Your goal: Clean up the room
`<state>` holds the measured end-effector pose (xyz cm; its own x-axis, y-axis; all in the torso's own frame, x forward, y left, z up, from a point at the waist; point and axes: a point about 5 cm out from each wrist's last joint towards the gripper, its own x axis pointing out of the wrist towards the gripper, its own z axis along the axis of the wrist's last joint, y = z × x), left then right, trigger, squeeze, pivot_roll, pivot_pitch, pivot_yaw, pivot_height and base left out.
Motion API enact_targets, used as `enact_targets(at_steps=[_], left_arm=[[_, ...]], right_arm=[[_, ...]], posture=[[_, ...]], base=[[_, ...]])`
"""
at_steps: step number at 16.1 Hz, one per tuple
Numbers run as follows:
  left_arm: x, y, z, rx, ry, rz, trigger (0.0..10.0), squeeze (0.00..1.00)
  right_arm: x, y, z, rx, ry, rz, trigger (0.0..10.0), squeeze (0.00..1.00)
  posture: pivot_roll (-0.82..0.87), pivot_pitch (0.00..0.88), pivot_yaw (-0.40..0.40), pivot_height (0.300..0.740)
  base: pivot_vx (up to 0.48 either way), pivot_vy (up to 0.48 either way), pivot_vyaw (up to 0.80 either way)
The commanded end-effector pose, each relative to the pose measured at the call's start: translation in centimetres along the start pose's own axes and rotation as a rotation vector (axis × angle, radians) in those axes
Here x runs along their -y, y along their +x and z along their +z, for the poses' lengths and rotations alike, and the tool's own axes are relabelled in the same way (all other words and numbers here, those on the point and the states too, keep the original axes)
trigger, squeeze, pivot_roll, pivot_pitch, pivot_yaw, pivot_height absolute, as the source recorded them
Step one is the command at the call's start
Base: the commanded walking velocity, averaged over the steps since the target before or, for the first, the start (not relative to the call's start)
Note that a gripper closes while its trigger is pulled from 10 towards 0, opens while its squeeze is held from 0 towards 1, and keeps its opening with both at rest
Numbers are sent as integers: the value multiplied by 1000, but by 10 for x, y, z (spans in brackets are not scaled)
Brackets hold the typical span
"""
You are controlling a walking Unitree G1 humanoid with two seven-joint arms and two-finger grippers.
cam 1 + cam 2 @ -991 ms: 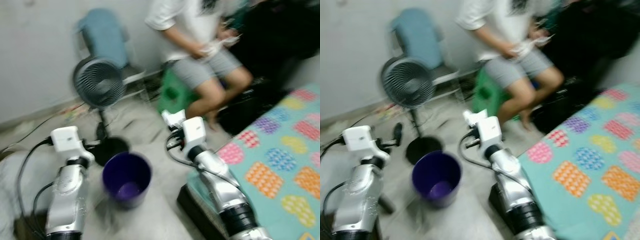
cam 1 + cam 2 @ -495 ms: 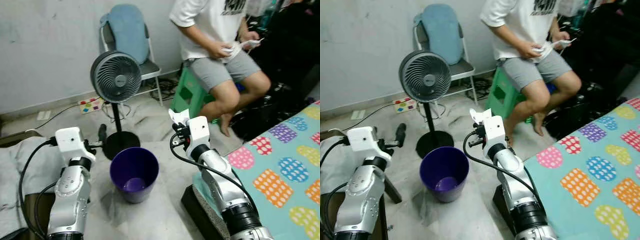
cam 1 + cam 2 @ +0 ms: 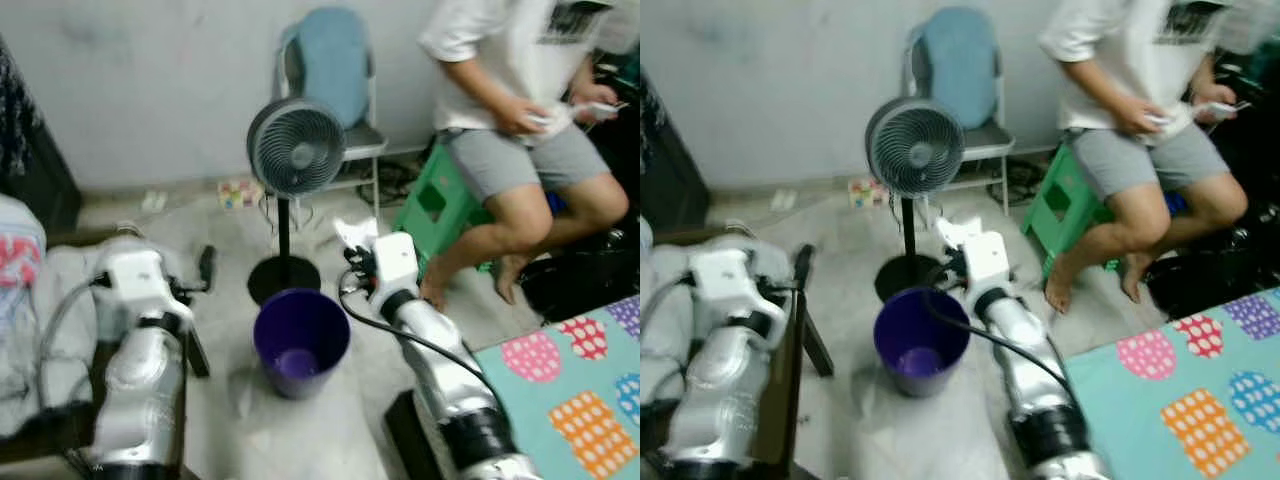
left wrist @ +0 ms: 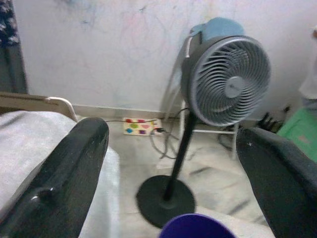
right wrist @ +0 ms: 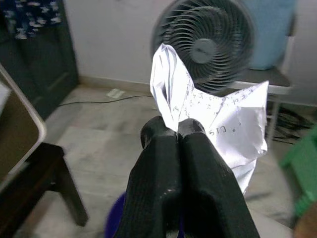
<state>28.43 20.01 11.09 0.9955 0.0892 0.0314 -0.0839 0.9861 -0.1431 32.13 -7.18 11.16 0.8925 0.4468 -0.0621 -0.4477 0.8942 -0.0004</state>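
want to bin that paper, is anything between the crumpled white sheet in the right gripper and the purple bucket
Nothing visible. The right gripper pinches the crumpled white paper sheet above the far rim of the round purple plastic bucket, whose mouth is open; the black pedestal fan stands behind.

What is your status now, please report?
Right gripper shut on crumpled paper, near purple bin. Left gripper open, empty. Fan stands behind bin.

Both arms raised forward, left gripper (image 4: 171,163) jaws spread, right gripper (image 5: 177,130) jaws closed
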Motion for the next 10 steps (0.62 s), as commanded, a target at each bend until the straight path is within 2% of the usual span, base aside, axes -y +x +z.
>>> enact_targets(at_steps=[1, 8, 10], left_arm=[[9, 2, 1, 2, -13, -38, 10000, 0], [13, 1, 3, 14, -39, -75, 10000, 0], [13, 1, 3, 16, -40, -77, 10000, 0]], right_arm=[[6, -2, -1, -5, -8, -14, 10000, 0], [6, -2, -1, -10, -9, -17, 10000, 0], [4, -2, 0, -1, -33, 0, 10000, 0]], posture=[[-75, 0, -67, 740], [-77, 0, -67, 740], [-77, 0, -68, 740]], base=[[0, 0, 0], [0, 0, 0], [0, 0, 800]])
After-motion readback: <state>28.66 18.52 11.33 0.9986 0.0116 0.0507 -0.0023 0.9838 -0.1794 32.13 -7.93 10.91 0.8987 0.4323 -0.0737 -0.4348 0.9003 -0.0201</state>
